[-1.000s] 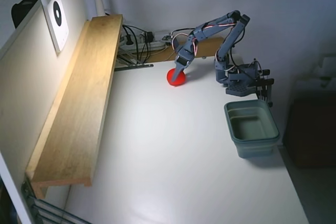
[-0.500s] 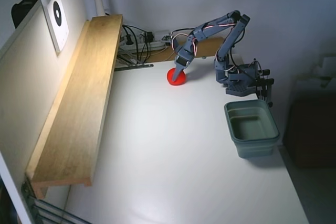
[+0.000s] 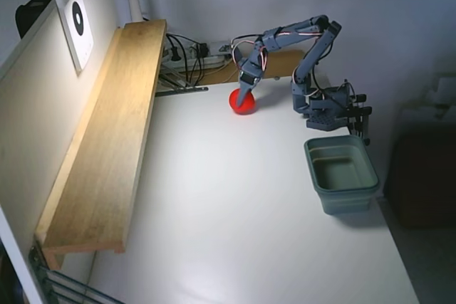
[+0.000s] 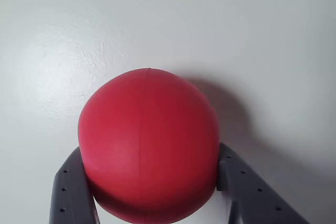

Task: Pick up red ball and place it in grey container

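The red ball (image 3: 244,103) sits at the far middle of the white table (image 3: 228,218). In the wrist view the ball (image 4: 148,140) fills the centre. My gripper (image 3: 244,97) reaches down onto it from above. In the wrist view my gripper (image 4: 150,156) has its two dark grey fingers (image 4: 71,192) pressed against the ball's left and right sides. The ball still looks to be resting on the table. The grey container (image 3: 349,201) stands empty at the right of the table, well apart from the ball.
A long wooden shelf (image 3: 107,140) runs along the left wall. Cables and a power strip (image 3: 189,62) lie at the back. The arm's base (image 3: 328,108) is clamped just behind the container. The table's right edge is next to the container.
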You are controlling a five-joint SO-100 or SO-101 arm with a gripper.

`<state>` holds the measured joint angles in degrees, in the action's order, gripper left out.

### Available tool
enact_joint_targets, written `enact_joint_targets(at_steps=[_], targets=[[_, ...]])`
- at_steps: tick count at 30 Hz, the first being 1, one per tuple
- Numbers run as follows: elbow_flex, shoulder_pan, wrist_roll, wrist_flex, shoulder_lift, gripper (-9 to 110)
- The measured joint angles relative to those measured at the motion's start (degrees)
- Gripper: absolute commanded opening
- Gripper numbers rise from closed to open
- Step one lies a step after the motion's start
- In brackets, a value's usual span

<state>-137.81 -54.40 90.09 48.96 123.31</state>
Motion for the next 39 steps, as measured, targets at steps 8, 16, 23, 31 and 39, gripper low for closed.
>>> enact_joint_targets(at_steps=[8, 16, 23, 31, 39], targets=[[12.3, -0.1, 0.0, 13.3, 1.1, 23], [26.7, 0.0, 0.0, 25.8, 0.1, 23], [41.3, -0.2, 0.1, 36.2, -5.0, 23], [51.8, -0.2, 0.1, 42.5, -7.3, 23], [51.9, 2.3, 0.0, 42.6, -7.4, 23]])
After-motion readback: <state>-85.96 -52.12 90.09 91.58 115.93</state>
